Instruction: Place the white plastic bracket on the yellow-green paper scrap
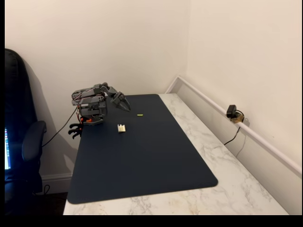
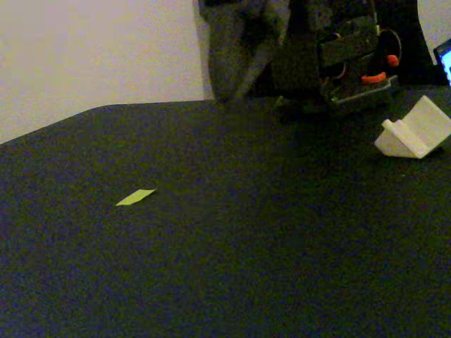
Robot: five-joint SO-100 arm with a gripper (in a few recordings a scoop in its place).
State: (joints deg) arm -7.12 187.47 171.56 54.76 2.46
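Where the dark mat (image 1: 142, 156) spreads across the marble table (image 1: 227, 189) nearest the camera in a fixed view, we see bare surface and nothing resting on it. Farther back on the mat, toward its left side in that view, lies the white plastic bracket (image 1: 121, 127), a small off-white block sitting flat on the mat and apart from everything else. In a fixed view set low at mat level we see the same bracket (image 2: 414, 132) at the right edge, with a sloped face and a small lip, resting on the mat in front of the arm's base. Beyond the bracket and a little to its right in the higher view we find the yellow-green paper scrap (image 1: 140, 114), a thin bright sliver lying flat; the bracket and the scrap are well apart. In the low view the scrap (image 2: 135, 197) lies on the left side of the mat, far from the bracket. At the mat's far left corner stands the folded grey arm (image 1: 92, 101), and its gripper (image 1: 124, 105) points right and downward above the mat, near the scrap but short of it, holding nothing. We cannot tell whether its jaws are spread or pressed together. On the rail along the right wall sits a small black camera (image 1: 232, 112).
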